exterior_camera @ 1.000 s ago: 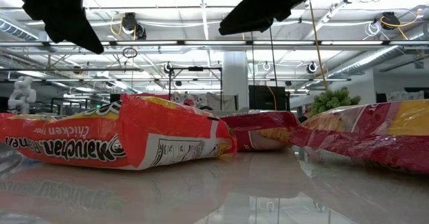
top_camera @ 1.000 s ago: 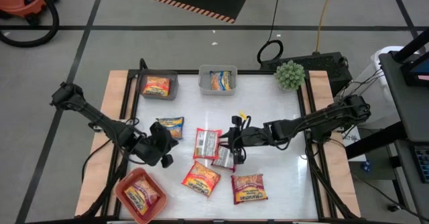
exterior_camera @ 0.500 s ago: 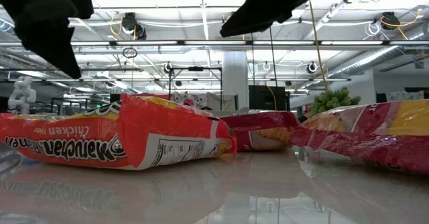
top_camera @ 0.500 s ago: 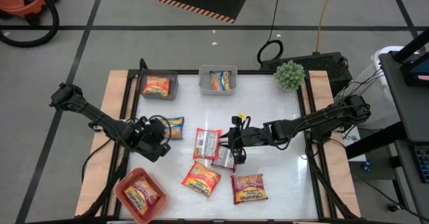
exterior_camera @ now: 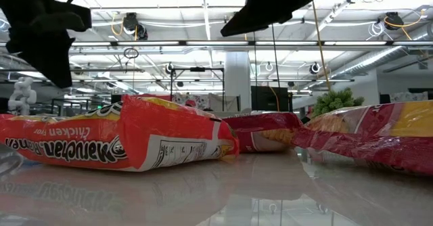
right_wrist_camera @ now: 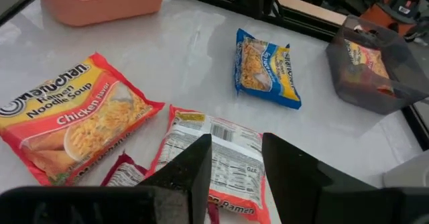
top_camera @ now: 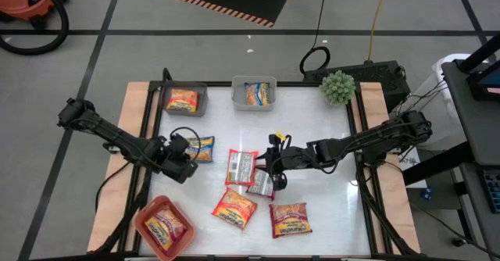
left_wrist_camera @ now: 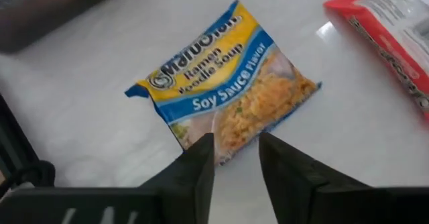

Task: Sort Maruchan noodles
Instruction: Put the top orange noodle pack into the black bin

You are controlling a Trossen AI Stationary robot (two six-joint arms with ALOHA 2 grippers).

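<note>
Several Maruchan noodle packets lie flat on the white table. A blue-and-yellow packet [top_camera: 201, 148] [left_wrist_camera: 224, 83] lies at the left; my left gripper [top_camera: 184, 156] [left_wrist_camera: 234, 143] hovers over its near end, open and pointing steeply down. A red packet [top_camera: 242, 167] [right_wrist_camera: 214, 163] lies back side up at the centre, with another packet [top_camera: 260, 184] beside it. My right gripper [top_camera: 272, 166] [right_wrist_camera: 236, 147] hangs open above these two. An orange packet [top_camera: 234, 208] and a red one [top_camera: 290, 219] lie nearer the front edge.
A grey bin [top_camera: 185, 99] and a clear bin [top_camera: 254, 93] stand at the far edge, each holding a packet. A salmon-red bin [top_camera: 164, 226] with a packet sits at the near left corner. A small green plant [top_camera: 338, 87] stands at the far right.
My left gripper has moved toward the table's far edge and the blue packet, and has tipped over to point more steeply down. The packets have stayed where they were.
</note>
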